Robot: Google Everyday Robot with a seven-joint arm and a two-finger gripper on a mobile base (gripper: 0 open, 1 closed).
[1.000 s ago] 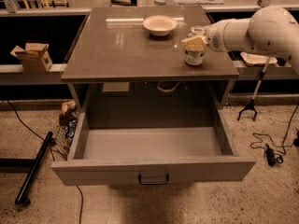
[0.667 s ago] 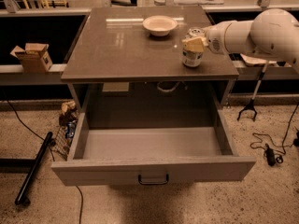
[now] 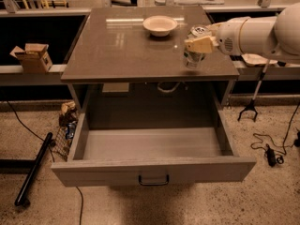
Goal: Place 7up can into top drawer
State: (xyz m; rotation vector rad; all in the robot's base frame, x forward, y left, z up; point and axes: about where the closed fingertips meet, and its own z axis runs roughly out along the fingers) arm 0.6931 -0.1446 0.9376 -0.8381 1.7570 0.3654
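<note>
The 7up can [image 3: 192,59], silver with green markings, stands upright at the front right of the brown countertop [image 3: 122,46]. My gripper [image 3: 200,43] reaches in from the right on a white arm [image 3: 255,32]. Its tan fingers [image 3: 198,44] are closed around the can's upper part. The top drawer [image 3: 152,168] is pulled fully open below the countertop. Its grey inside holds nothing, and its dark handle [image 3: 153,180] is at the centre of the front panel.
A shallow white bowl [image 3: 160,25] sits at the back of the countertop. A cardboard box [image 3: 33,57] rests on a ledge at left. Cables and a black pole [image 3: 33,170] lie on the floor at left, a cable and plug [image 3: 271,153] at right.
The gripper and can have shifted very slightly; otherwise nothing has visibly moved.
</note>
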